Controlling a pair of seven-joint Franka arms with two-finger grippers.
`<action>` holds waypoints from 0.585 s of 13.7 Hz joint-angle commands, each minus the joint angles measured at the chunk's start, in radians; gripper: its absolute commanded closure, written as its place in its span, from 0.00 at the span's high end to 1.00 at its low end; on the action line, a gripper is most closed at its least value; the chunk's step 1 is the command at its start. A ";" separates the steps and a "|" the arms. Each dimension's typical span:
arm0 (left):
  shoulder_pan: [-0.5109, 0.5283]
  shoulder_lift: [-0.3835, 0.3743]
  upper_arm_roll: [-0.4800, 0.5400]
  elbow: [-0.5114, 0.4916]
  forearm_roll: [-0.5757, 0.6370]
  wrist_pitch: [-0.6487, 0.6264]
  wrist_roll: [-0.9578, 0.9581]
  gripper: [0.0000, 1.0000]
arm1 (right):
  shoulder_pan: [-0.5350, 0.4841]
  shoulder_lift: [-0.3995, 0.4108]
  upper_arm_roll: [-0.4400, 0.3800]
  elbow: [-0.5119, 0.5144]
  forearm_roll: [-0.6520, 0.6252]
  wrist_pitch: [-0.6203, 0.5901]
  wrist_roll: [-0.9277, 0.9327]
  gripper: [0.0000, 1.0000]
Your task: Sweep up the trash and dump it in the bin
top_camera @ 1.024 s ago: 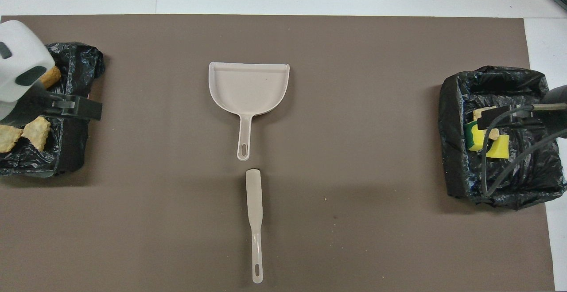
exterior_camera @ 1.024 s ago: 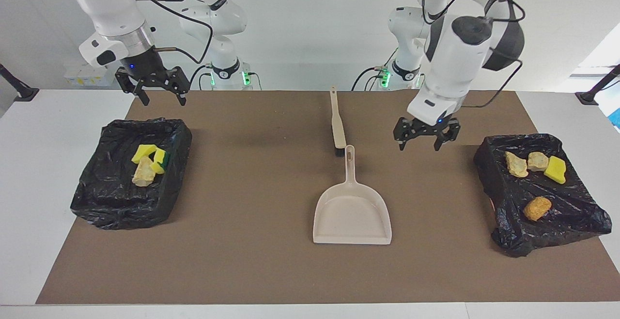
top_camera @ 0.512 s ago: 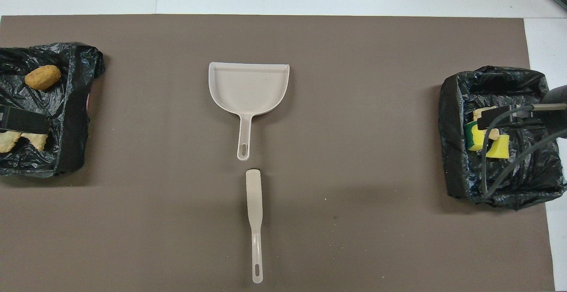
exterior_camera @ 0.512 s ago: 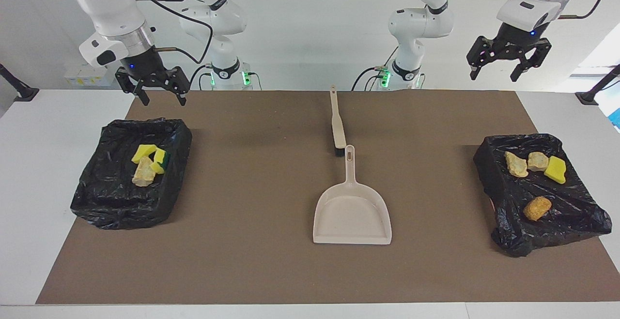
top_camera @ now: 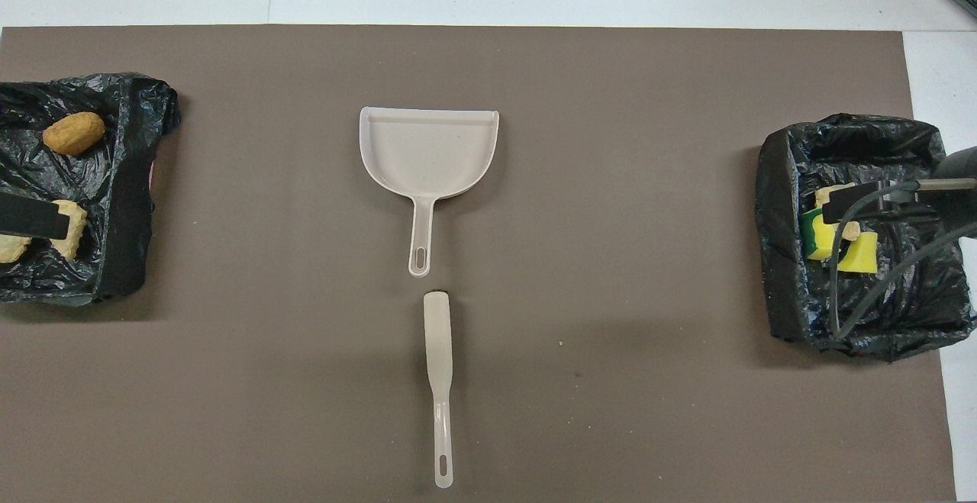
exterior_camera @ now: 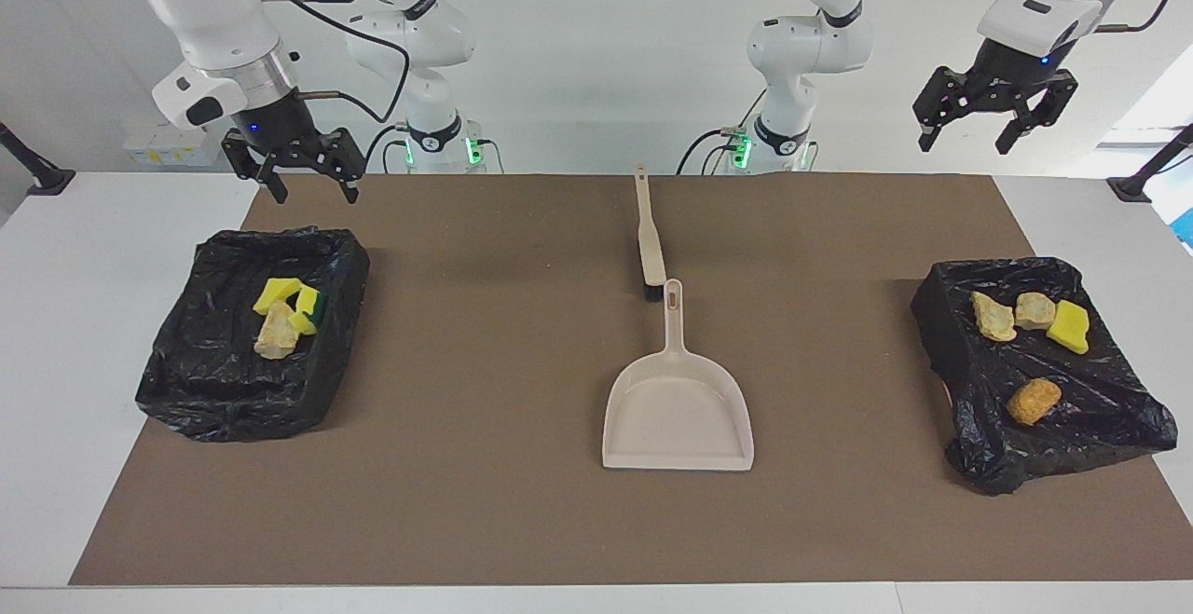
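Both grippers hang in the air with nothing in them. At the upper left of the facing view the right gripper (exterior_camera: pixel 300 167) has its fingers spread apart, above the edge of the tabletop (exterior_camera: pixel 522 521) near the robots, just over the bin (exterior_camera: pixel 233 390) lined with a black bag at the right arm's end. At the upper right of the same view the left gripper (exterior_camera: pixel 995 115) is raised higher, fingers also spread, above the second bin (exterior_camera: pixel 1072 437) at the left arm's end.

All the trash lies inside the two bins. In the right arm's bin there is one yellow sponge piece (exterior_camera: pixel 276 293), a green-and-yellow sponge (exterior_camera: pixel 308 301) and a pale bread lump (exterior_camera: pixel 276 336), close together. In the left arm's bin there are two tan lumps (exterior_camera: pixel 994 316), a yellow sponge (exterior_camera: pixel 1068 326) beside them, and an orange bread piece (exterior_camera: pixel 1033 401) apart from these.

At the middle of the brown mat (exterior_camera: pixel 485 353) the beige dustpan (exterior_camera: pixel 678 418) lies flat, its handle pointing toward the robots. The brush (exterior_camera: pixel 650 241) lies in line with it, nearer to the robots, its bristle end just beside the handle tip.
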 commanded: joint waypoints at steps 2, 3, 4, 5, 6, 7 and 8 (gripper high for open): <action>0.021 -0.044 -0.003 -0.054 -0.017 -0.003 0.017 1.00 | -0.004 -0.009 -0.001 -0.012 0.006 0.007 -0.024 1.00; 0.021 -0.044 -0.003 -0.054 -0.017 -0.003 0.018 1.00 | -0.004 -0.009 -0.001 -0.012 0.006 0.007 -0.024 1.00; 0.021 -0.046 -0.003 -0.056 -0.017 0.000 0.021 1.00 | -0.004 -0.009 -0.001 -0.012 0.006 0.007 -0.024 1.00; 0.022 -0.046 -0.002 -0.059 -0.017 0.003 0.023 1.00 | -0.004 -0.009 -0.001 -0.012 0.006 0.007 -0.024 1.00; 0.021 -0.046 -0.002 -0.063 -0.029 0.007 0.023 1.00 | -0.004 -0.009 -0.001 -0.012 0.006 0.007 -0.024 1.00; 0.022 -0.046 0.000 -0.065 -0.044 0.009 0.029 1.00 | -0.004 -0.009 -0.001 -0.012 0.006 0.007 -0.026 1.00; 0.021 -0.046 0.000 -0.065 -0.044 0.009 0.031 1.00 | -0.004 -0.009 -0.001 -0.012 0.006 0.007 -0.024 1.00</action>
